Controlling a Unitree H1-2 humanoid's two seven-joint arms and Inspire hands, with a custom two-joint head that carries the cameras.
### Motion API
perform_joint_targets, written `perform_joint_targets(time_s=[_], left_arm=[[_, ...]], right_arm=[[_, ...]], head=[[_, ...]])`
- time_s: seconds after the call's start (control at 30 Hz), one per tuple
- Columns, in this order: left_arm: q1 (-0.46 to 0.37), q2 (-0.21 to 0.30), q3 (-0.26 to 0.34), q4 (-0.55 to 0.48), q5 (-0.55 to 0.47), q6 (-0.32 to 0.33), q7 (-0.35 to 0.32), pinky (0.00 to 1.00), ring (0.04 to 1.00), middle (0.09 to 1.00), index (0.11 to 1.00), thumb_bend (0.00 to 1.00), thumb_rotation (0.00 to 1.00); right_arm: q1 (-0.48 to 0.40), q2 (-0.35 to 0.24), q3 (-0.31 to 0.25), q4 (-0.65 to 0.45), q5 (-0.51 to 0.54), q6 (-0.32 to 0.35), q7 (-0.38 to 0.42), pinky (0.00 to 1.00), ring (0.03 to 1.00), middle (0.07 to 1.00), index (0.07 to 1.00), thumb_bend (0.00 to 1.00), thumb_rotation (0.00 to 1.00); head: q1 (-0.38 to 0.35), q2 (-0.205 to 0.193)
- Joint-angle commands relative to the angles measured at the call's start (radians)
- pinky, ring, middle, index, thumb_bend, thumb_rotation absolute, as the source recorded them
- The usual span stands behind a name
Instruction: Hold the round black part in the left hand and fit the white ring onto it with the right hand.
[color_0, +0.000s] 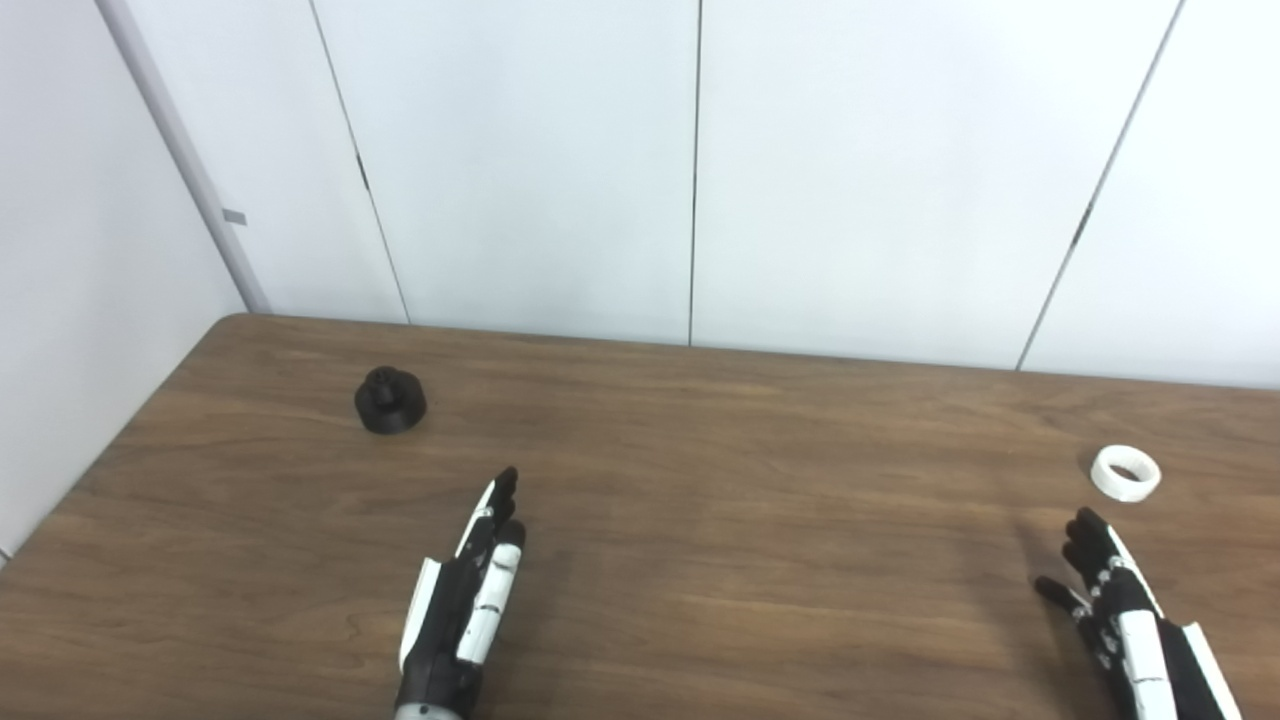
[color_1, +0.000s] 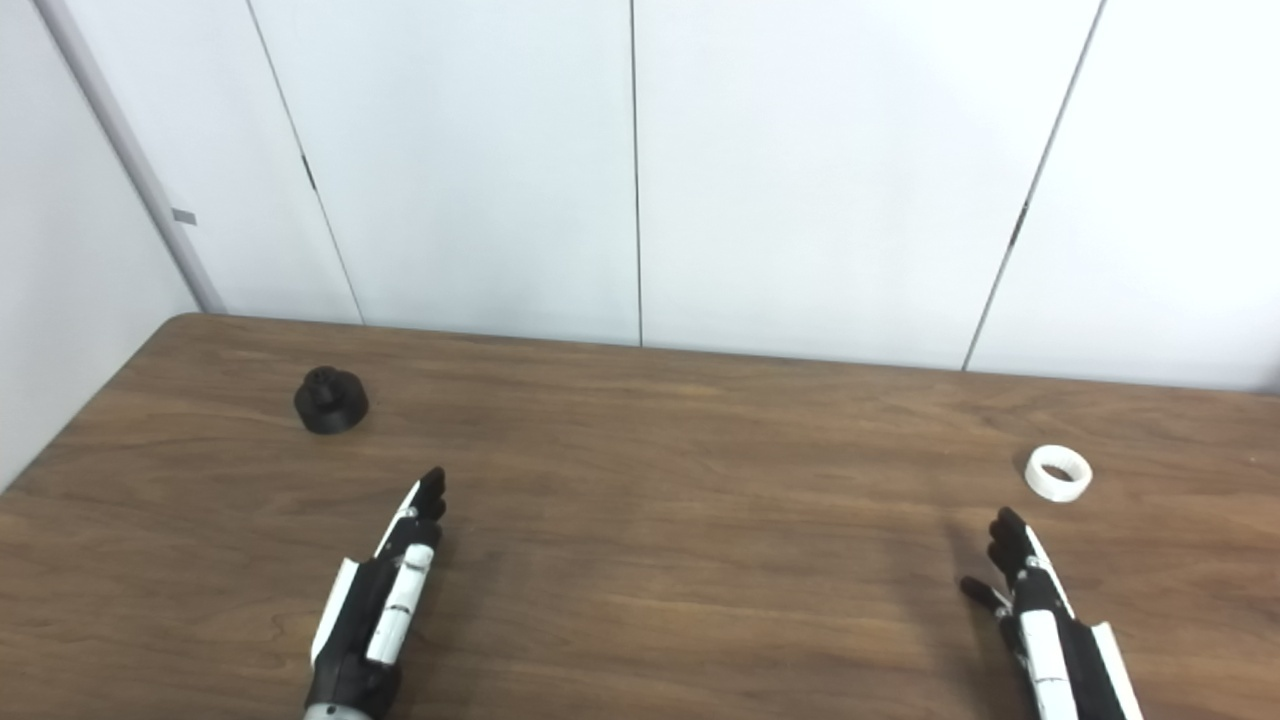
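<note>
wooden table (color_0: 700, 560), round black part (color_0: 390, 400) far left, white ring (color_0: 1126, 473) right; left hand (color_0: 465, 600), right hand (color_0: 1125, 610) both empty, fingers extended

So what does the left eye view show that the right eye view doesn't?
Left eye only: more of the left side wall, with less table past the ring.
Right eye only: more table to the right of the ring, where a tiny speck lies.
Both: the black part far left on the table, the ring far right, and the left hand and right hand open, holding nothing.
</note>
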Motion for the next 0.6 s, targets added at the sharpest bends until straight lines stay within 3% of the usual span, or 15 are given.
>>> perform_joint_targets(time_s=[0.0, 0.03, 0.1, 0.2, 0.27, 0.37, 0.57], left_arm=[[0.020, 0.002, -0.011, -0.014, 0.050, 0.008, 0.010, 1.00, 0.995, 0.994, 0.989, 0.52, 0.67], [0.019, 0.000, -0.006, -0.034, 0.079, 0.022, 0.024, 1.00, 0.993, 0.991, 0.987, 0.52, 0.65], [0.015, -0.006, 0.008, -0.069, 0.132, 0.042, 0.051, 0.96, 0.966, 0.961, 0.952, 0.61, 0.43], [-0.006, 0.006, 0.030, -0.112, 0.212, 0.082, 0.080, 0.97, 0.960, 0.946, 0.937, 0.74, 0.26], [-0.030, 0.022, 0.049, -0.147, 0.257, 0.129, 0.082, 0.98, 0.958, 0.939, 0.931, 0.79, 0.22], [-0.077, 0.059, 0.078, -0.204, 0.347, 0.239, 0.068, 0.99, 0.974, 0.955, 0.956, 0.84, 0.24], [-0.173, 0.131, 0.148, -0.195, 0.429, 0.343, 0.092, 0.95, 0.963, 0.956, 0.927, 0.90, 0.23]], right_arm=[[0.014, 0.001, -0.002, 0.021, -0.001, -0.007, -0.002, 0.93, 0.946, 0.945, 0.943, 0.61, 1.00], [0.015, 0.002, -0.003, 0.021, 0.000, -0.009, -0.003, 0.93, 0.943, 0.942, 0.941, 0.61, 1.00], [0.017, 0.001, -0.004, 0.016, -0.003, -0.002, -0.005, 0.92, 0.940, 0.938, 0.939, 0.63, 0.99], [0.020, 0.003, -0.007, 0.017, 0.000, -0.001, -0.007, 0.92, 0.940, 0.939, 0.941, 0.63, 0.99], [0.021, 0.003, -0.007, 0.022, -0.004, -0.004, -0.010, 0.92, 0.935, 0.935, 0.938, 0.63, 0.98], [0.021, 0.003, -0.006, 0.031, -0.004, -0.014, -0.008, 0.91, 0.930, 0.930, 0.934, 0.62, 0.98], [0.019, 0.007, -0.002, 0.043, -0.012, -0.019, -0.011, 0.91, 0.928, 0.929, 0.928, 0.63, 0.99]], head=[[-0.001, 0.003], [-0.002, 0.004], [-0.003, 0.007], [-0.002, 0.009], [0.000, 0.012], [-0.002, 0.015], [-0.001, 0.019]])
